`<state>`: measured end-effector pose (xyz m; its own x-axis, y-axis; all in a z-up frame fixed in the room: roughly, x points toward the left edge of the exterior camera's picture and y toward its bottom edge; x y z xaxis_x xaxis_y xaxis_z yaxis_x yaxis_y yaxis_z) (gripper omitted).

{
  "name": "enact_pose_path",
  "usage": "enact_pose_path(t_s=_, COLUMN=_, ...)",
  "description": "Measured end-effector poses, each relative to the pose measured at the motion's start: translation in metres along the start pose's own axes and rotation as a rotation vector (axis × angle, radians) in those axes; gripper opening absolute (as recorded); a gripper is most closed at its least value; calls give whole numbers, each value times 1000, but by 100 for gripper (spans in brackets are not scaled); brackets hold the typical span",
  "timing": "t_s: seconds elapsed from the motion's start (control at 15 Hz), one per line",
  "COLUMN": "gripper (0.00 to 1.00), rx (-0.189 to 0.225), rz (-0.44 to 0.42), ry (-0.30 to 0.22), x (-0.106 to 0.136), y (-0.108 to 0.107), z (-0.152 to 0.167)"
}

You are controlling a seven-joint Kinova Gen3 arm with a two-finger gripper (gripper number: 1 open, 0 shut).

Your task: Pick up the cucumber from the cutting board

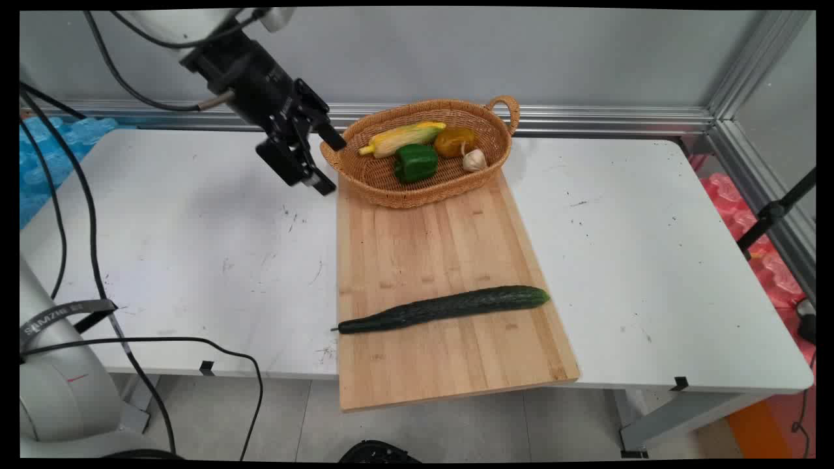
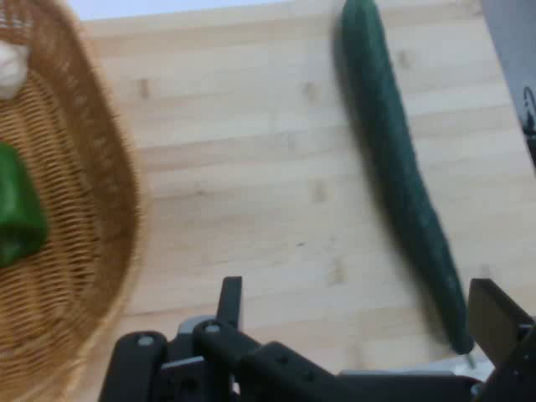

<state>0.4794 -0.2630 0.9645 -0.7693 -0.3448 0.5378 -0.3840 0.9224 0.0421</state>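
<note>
My black gripper (image 1: 330, 161) hangs open above the table, just left of a wicker basket (image 1: 365, 176) that stands on the far end of a bamboo cutting board (image 1: 443, 247). Nothing is between the fingers (image 2: 231, 300). The basket holds a corn cob (image 1: 404, 137), a green bell pepper (image 1: 415, 162), an orange-yellow fruit (image 1: 454, 141) and a garlic bulb (image 1: 475, 159). A long dark green cucumber (image 1: 443, 308) lies across the near part of the board. In the hand view the cucumber (image 2: 400, 167) runs down the right side, and the basket (image 2: 92, 243) with the pepper (image 2: 17, 213) is at the left.
The white table (image 1: 638, 260) ends at a metal-framed wall at the back and right. The board (image 1: 456, 384) overhangs the table's near edge. Black cables (image 1: 91, 247) hang at the left. Blue packing (image 1: 45, 150) lies beyond the left edge, pink packing (image 1: 769, 267) beyond the right.
</note>
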Motion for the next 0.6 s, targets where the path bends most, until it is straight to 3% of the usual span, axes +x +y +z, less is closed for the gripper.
enact_pose_path(t_s=0.6, gripper=100, rx=2, rz=-43, ry=-22, x=37, y=40, z=67)
